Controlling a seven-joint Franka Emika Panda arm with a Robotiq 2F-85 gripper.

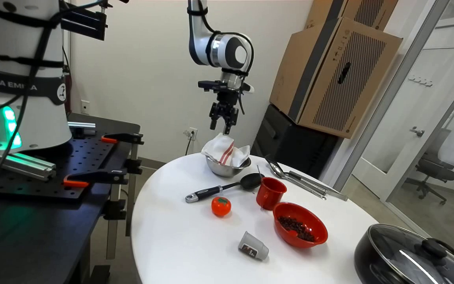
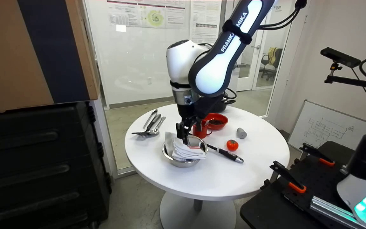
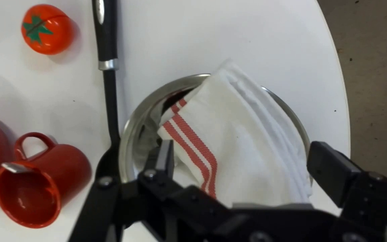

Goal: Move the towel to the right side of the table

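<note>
The towel is white with red stripes and lies folded in a metal bowl, with parts standing above the rim. It shows in both exterior views (image 1: 218, 149) (image 2: 187, 152) and in the wrist view (image 3: 247, 141). The metal bowl (image 1: 226, 170) stands on the round white table (image 1: 179, 236) near its edge; its rim also shows in the wrist view (image 3: 129, 141). My gripper (image 1: 220, 125) is open and points down over the towel. In the wrist view its fingers (image 3: 242, 151) are wide apart on either side of the towel, with nothing held. I cannot tell whether a fingertip touches the cloth.
A black ladle (image 1: 211, 192), a red mug (image 1: 270, 193) and a tomato (image 1: 221, 206) are near the bowl. A red bowl (image 1: 319, 232), a grey cup (image 1: 253, 246), metal utensils (image 1: 304, 183) and a lidded black pot (image 1: 373, 252) also stand on the table. Stacked boxes (image 1: 353, 79) rise behind.
</note>
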